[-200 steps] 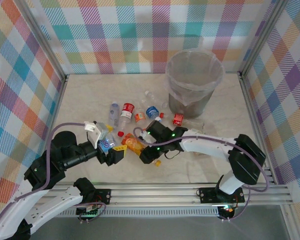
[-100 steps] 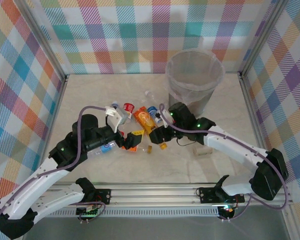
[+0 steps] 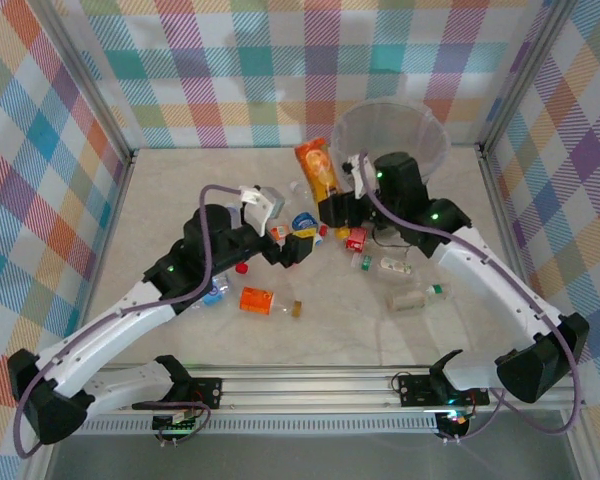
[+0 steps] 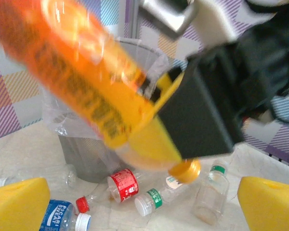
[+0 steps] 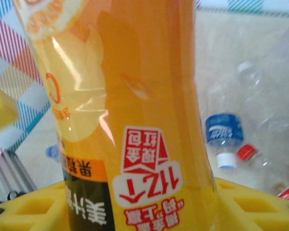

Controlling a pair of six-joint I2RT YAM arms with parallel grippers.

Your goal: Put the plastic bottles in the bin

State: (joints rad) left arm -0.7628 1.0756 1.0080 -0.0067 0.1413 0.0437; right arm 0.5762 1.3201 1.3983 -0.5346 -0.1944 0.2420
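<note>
A robotics lab cell: plaid backdrop walls (image 3: 230,70), aluminium rail frame (image 3: 310,384).

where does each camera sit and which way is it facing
Top external: fixed above and behind the arms, facing down at the table; both arms show, the right gripper clamping an orange bottle near the bin, the left gripper open.
Left wrist: on the left arm, facing the bin; its yellow fingers at the bottom corners.
Right wrist: on the right arm, facing along its fingers, the orange bottle close up.
Shared: all three see the orange bottle; top and left wrist see the bin.
</note>
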